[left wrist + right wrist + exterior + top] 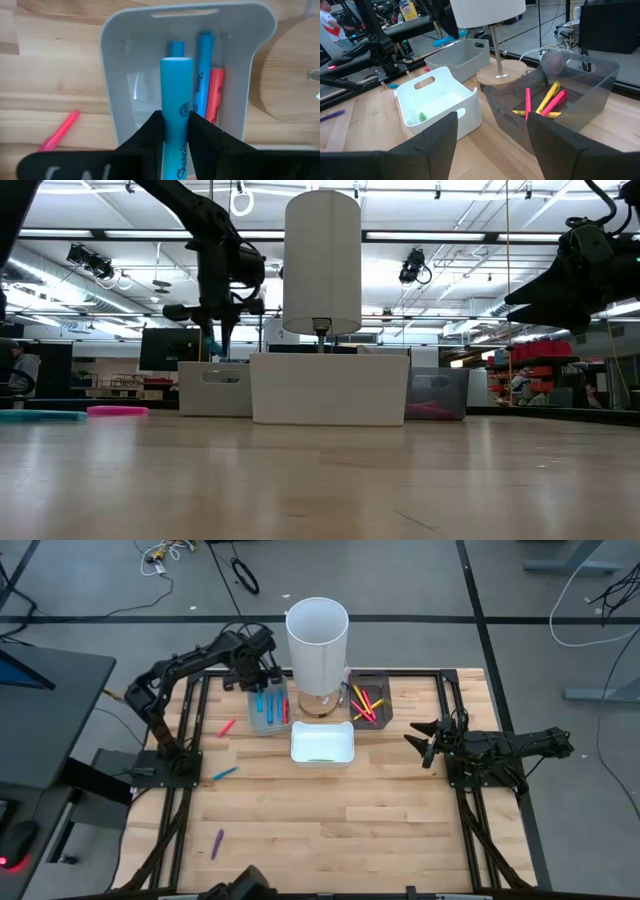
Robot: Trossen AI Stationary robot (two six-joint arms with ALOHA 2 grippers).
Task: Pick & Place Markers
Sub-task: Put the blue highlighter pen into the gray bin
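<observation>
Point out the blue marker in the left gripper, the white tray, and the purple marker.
blue marker [176, 100], left wrist view, its barrel above the fingers.
white tray [322, 730], high view, its far rim.
purple marker [217, 844], high view, mid-barrel.

Markers sorted among three trays, others loose on the table

A blue marker [175, 125] is held upright, flat barrel end forward, above the light grey tray [268, 723] near the table's far edge. Within that tray two more blue markers [202, 75] and a red one [215, 95] are laid lengthwise, side by side. Yellow and pink markers [547, 102] are piled crosswise in the dark grey tray [600, 75], and a green marker [422, 116] is seen in the white tray [322, 758]. A pink marker [226, 727], a blue marker [224, 773] and a purple marker [217, 843] are left flat and well apart along the table's left side.
</observation>
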